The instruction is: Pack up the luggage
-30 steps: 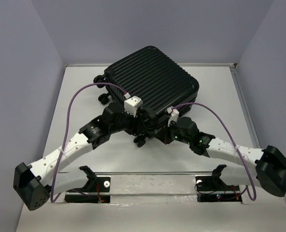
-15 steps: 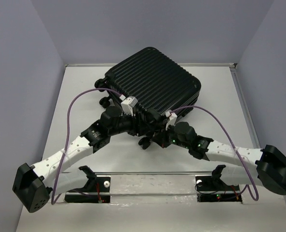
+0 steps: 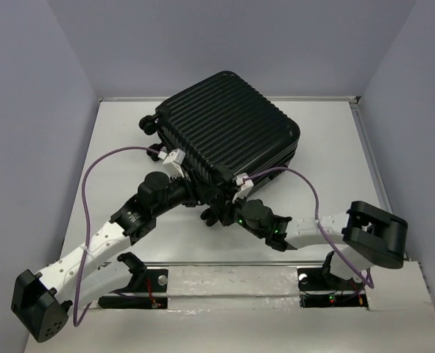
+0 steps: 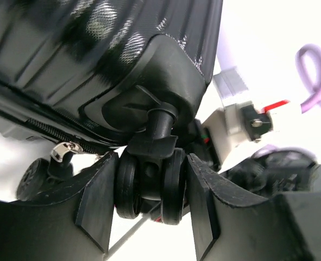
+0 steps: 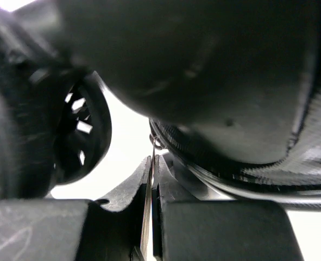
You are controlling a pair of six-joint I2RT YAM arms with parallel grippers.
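Your left gripper [image 4: 151, 163] clamps a caster wheel [image 4: 128, 185], right gripper [image 5: 152, 163] pinches the zipper pull [image 5: 156, 142] — luggage [image 3: 232, 125] has swivelled slightly, still closed.

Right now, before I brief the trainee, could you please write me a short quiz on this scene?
1. True or false: the suitcase lies open on the table.
2. What sits between the fingers of the left gripper: A a strap, B a wheel, C a bottle?
3. Fill in: the right gripper is ___.
Key: 1 false, it is closed; 2 B; 3 shut.
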